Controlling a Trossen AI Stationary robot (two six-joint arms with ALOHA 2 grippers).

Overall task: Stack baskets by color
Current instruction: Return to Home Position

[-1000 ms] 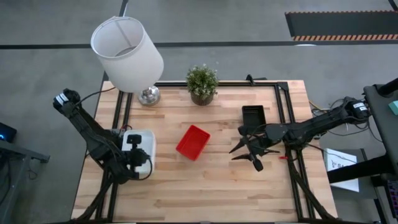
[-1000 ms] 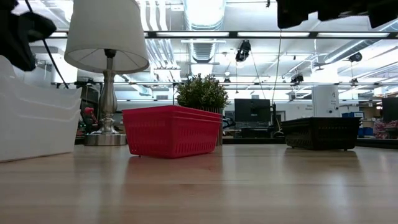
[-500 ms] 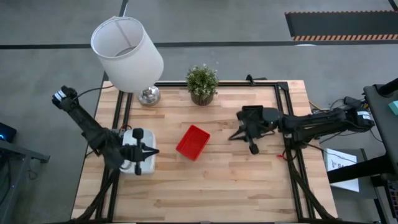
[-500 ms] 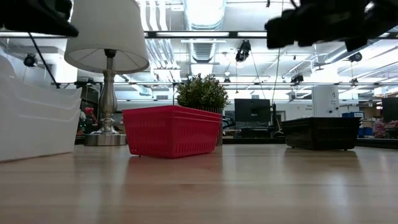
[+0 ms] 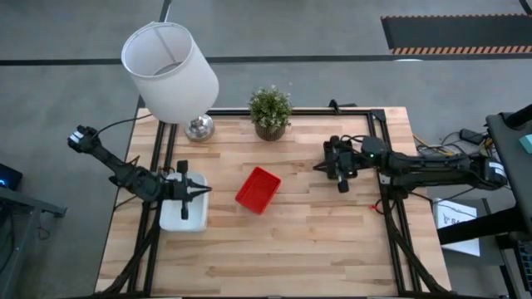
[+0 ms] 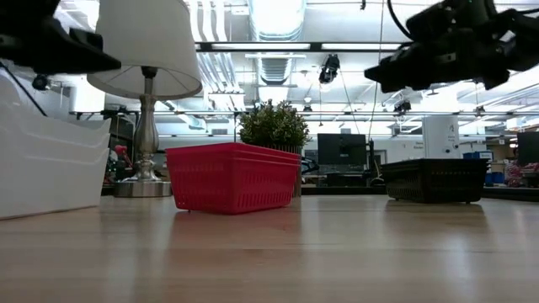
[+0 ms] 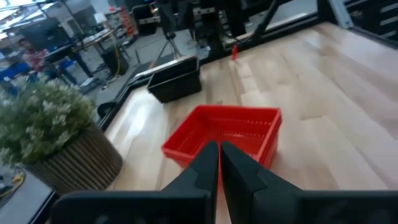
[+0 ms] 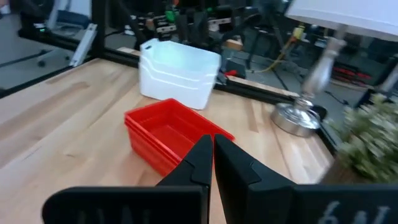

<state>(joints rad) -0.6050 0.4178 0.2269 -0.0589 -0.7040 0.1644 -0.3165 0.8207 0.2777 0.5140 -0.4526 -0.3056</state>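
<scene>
Three piles sit on the table (image 5: 291,249): a white pile (image 5: 183,218) at the left edge under the left gripper (image 7: 219,144), a red pile (image 5: 258,189) mid-table and a black pile (image 6: 435,180) mostly hidden beneath the right gripper (image 8: 212,138), with both grippers' fingers pressed together on nothing and each pile's basket count hard to make out.

Overhead cam I'm watching looks straight down on the whole table (image 5: 291,241), red baskets (image 5: 258,189) near mid-frame. Low cam sits at tabletop height, close to them. Left wrist cam faces them with black baskets (image 7: 176,79) behind; right wrist cam faces them from the opposite side, white baskets (image 8: 179,71) behind. All four share them.
</scene>
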